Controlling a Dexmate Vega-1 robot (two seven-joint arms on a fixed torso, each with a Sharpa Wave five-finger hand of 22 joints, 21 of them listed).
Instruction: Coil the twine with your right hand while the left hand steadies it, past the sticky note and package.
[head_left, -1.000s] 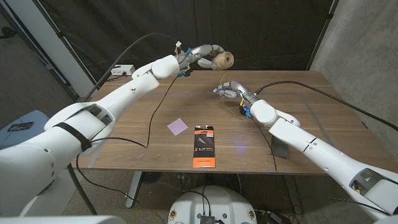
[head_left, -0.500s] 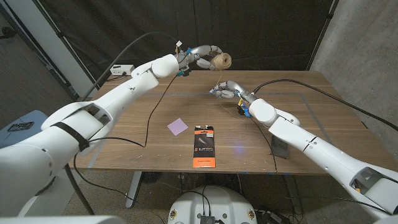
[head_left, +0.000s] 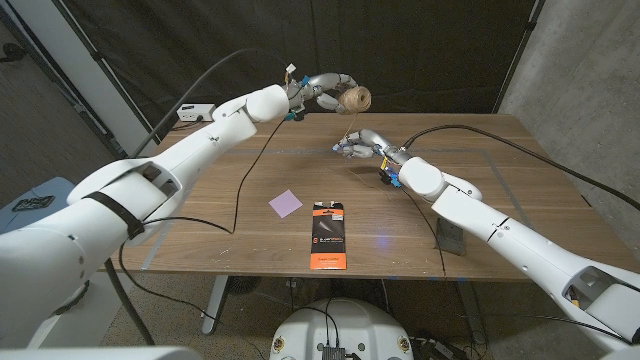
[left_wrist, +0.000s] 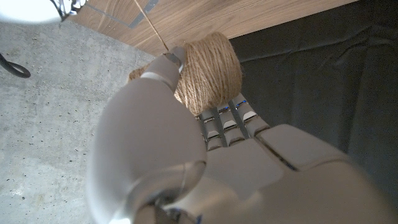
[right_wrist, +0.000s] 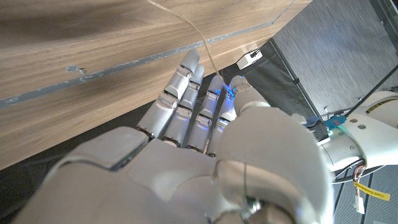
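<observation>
The left hand grips the ball of twine, lifted above the far edge of the table. In the left wrist view its fingers and thumb close round the ball, and a loose strand leaves the ball towards the table. Most of the twine looks wound already, as far as I can judge; a free length is left to coil.

Nearer the robot than both hands lie the sticky note and the package, well apart from the ball.

The right hand hovers just below and beside the ball. In the right wrist view a thin strand runs into its fingers, which lie close together, so it appears to pinch the twine; the head view too shows the strand running from the ball down to this hand.
</observation>
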